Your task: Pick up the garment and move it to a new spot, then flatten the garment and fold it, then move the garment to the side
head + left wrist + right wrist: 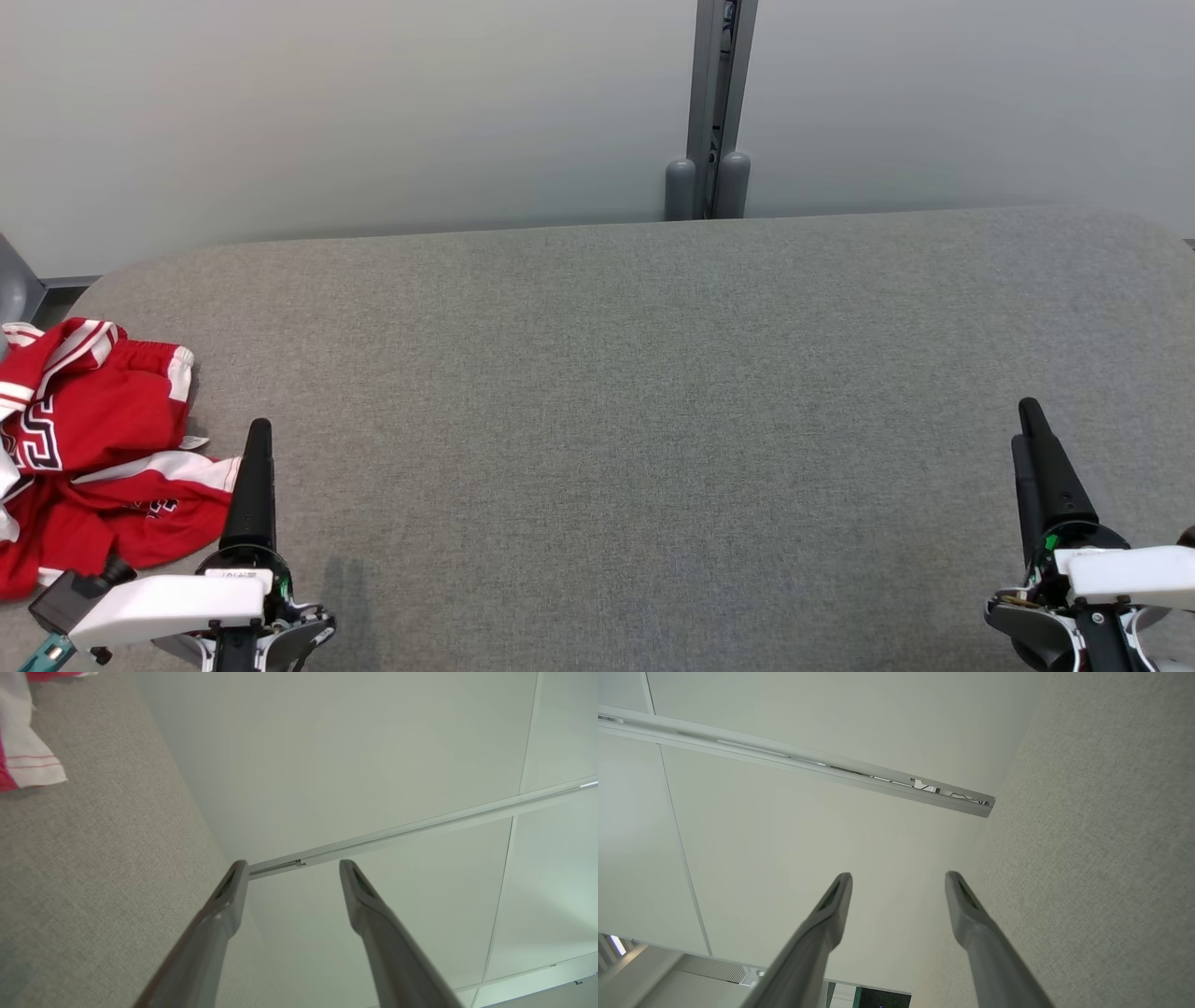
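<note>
I see the garment [103,439] lying crumpled at the left edge of the grey fabric-covered tabletop [607,420], near its front left corner and partly running out of the head view. It is red with white stripes along its hems and cuffs. There are dark block letters edged in white on the chest, but the folds break them up and I cannot read a word. A smaller dark print sits lower down on the cloth, too small to make out. A little white tag [193,441] pokes out at the garment's right edge (any writing on it is too small for me to read). My left gripper [259,429] hangs just beside the garment's right side, over bare tabletop, fingers pointing toward the far edge. In the left wrist view the left gripper [292,865] stands spread wide with nothing between its fingers, and a white piece of the garment [28,760] with red stitching shows at the upper left. My right gripper [1024,425] is over the front right part of the tabletop, well apart from the garment. In the right wrist view its fingers [836,900] are likewise parted and hold nothing. Behind the far edge stand pale wall panels and a grey post [714,103].
</note>
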Robot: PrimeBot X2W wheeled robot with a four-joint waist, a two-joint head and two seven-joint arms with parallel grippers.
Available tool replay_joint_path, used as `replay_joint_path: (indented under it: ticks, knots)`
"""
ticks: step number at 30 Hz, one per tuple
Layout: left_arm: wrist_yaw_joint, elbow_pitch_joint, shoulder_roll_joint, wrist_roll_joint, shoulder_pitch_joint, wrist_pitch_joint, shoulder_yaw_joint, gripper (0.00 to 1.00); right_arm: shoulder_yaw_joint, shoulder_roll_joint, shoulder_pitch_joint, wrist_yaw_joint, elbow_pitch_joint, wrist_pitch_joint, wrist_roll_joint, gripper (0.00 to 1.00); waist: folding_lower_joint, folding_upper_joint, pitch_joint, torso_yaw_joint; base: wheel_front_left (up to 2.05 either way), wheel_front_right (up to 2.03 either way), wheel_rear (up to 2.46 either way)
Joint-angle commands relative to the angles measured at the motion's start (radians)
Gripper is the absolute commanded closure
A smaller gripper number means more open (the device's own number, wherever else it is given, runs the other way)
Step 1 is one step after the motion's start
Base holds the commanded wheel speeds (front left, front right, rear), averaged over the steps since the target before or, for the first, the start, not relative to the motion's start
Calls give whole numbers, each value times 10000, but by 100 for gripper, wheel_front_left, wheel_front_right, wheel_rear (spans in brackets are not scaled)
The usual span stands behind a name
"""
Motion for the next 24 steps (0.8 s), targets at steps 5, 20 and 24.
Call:
replay_joint_path:
  ticks: [5, 20, 24]
  knots:
    - [98, -217, 109, 1711, -357, -255, -103, 0, 237, -113, -290, 13, -592, -318, -1571, 0, 0, -1, 2, -7, 0, 0, 0]
    - [824, -587, 128, 6139, -320, -823, -641, 0, 994, -240, -294, 15, -927, -889, -6184, 0, 0, -1, -4, -49, 0, 0, 0]
    - [896, -536, 133, 6907, -275, -951, -773, 0, 1102, -240, -286, 15, -918, -1019, -7004, 0, 0, -1, -7, -57, 0, 0, 0]
